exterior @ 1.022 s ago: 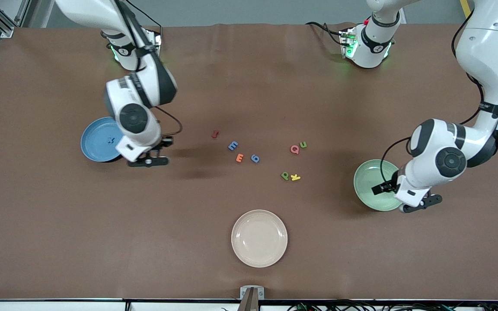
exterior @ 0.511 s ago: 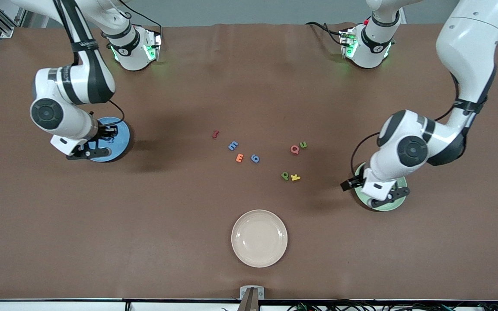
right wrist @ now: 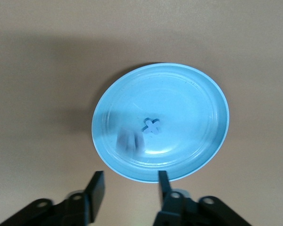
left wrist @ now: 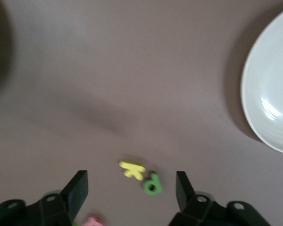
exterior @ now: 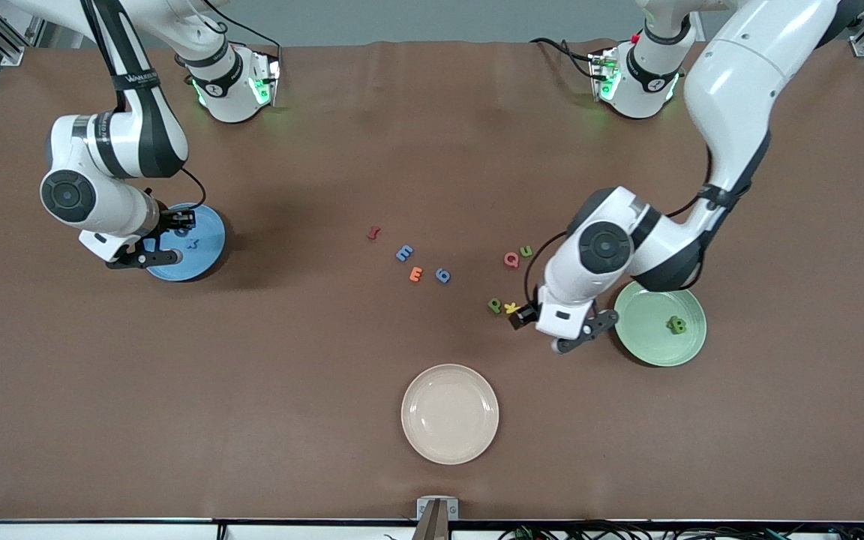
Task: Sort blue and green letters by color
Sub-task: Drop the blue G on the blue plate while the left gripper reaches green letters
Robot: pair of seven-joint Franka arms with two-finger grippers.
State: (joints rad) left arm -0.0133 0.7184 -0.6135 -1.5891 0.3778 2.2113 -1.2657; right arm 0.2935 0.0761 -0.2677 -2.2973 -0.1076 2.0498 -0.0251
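Observation:
My right gripper (exterior: 164,240) hangs open over the blue plate (exterior: 209,227). In the right wrist view its fingers (right wrist: 98,190) are empty above the blue plate (right wrist: 198,99), where a blue X (right wrist: 151,125) lies beside a blurred blue letter (right wrist: 129,140). My left gripper (exterior: 552,326) is open well above the table near the green P (exterior: 493,305) and yellow K (exterior: 512,307), beside the green plate (exterior: 642,319), which holds a green B (exterior: 676,325). In the left wrist view the P (left wrist: 152,183) shows between the fingers (left wrist: 79,186). Blue m (exterior: 404,253), blue 6 (exterior: 442,275) and green u (exterior: 526,251) lie mid-table.
A cream plate (exterior: 450,413) stands nearer the front camera than the letters. A red character (exterior: 373,233), an orange E (exterior: 416,274) and a pink Q (exterior: 511,259) lie among the letters at mid-table.
My right gripper swung over the blue plate and opened, letting go a blue letter. My left arm moved off the green plate toward the P and K, its jaws narrowing slightly.

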